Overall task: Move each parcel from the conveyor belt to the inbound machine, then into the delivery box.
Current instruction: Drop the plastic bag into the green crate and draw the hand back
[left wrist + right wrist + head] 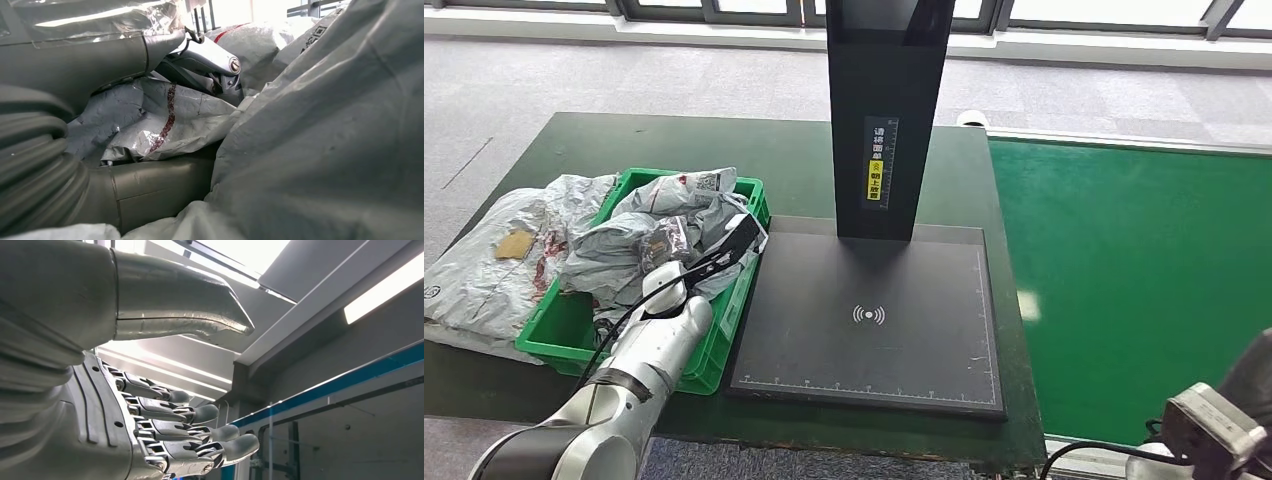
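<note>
My left hand is buried among crumpled grey parcels in the green box; whether its fingers grip one, I cannot tell. Parcels look light, soft, slippery: pinch a fold. My right hand is open, empty.

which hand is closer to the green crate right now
Left. The left hand is over the green crate, in among its grey parcels. The right hand is open, off at the conveyor side.

A parcel-sorting station: green conveyor belt at right, black scanning machine at centre, green crate of grey mailbags at left.
</note>
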Tool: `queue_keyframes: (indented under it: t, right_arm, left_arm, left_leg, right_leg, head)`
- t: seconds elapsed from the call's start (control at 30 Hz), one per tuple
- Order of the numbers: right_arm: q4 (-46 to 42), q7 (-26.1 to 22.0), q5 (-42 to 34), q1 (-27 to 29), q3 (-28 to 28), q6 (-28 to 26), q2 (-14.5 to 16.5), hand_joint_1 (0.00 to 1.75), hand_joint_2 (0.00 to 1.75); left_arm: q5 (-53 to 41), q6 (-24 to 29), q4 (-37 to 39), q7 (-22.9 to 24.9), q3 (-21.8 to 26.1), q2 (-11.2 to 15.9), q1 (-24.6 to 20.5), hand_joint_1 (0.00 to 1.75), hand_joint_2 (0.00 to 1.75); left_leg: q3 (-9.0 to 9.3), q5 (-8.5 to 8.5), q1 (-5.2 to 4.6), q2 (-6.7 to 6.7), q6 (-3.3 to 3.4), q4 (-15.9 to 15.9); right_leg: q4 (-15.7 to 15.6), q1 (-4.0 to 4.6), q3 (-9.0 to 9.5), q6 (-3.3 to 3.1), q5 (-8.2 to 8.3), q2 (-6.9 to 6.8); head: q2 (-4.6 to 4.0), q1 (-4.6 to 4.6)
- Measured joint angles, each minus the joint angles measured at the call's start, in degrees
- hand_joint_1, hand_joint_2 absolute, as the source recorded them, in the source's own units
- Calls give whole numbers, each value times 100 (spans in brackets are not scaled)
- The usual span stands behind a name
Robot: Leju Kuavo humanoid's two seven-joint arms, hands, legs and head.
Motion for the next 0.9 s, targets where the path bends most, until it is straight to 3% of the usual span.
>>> queue_keyframes:
  t: [0.1,0.17,0.23,0.3,0.43,0.57,0.9]
  right_arm:
    - [24,0,0,-4,0,0,0,0,175]
    - [46,0,0,-12,0,0,0,0,175]
    - [75,0,0,-21,0,0,0,0,175]
    - [103,0,1,-28,0,0,0,0,175]
    - [143,1,-1,-37,0,0,0,0,175]
    - [155,2,-8,-38,0,-1,0,0,175]
    - [157,2,-9,-39,0,-2,0,0,175]
  left_arm:
    - [0,-20,36,32,1,27,-4,175,175]
    - [0,-50,55,95,2,45,-5,89,175]
    - [0,-33,66,154,6,66,-1,1,87]
    - [0,121,62,187,19,82,16,0,0]
    - [9,986,-68,68,111,102,163,0,0]
    - [124,1750,-697,-585,285,68,509,0,0]
    - [183,1840,-1721,-832,485,-10,896,0,0]
  left_leg:
    - [3,1,0,0,-1,0]
    - [6,1,0,0,-1,-1]
    - [8,1,0,0,-1,-1]
    - [8,1,0,0,-1,-1]
    - [9,2,1,2,-3,-1]
    - [5,3,1,5,-4,0]
    - [-4,2,0,-2,-3,0]
  right_leg:
    - [0,0,3,0,0,0]
    - [1,0,6,-1,0,1]
    - [1,0,8,-1,0,1]
    - [1,0,8,-1,0,1]
    - [1,1,5,-1,0,2]
    - [1,1,0,-1,1,5]
    - [0,0,-4,0,-1,1]
  head:
    - [0,0]
    - [0,0]
    - [0,0]
    - [0,0]
    - [0,0]
    - [0,0]
    - [0,0]
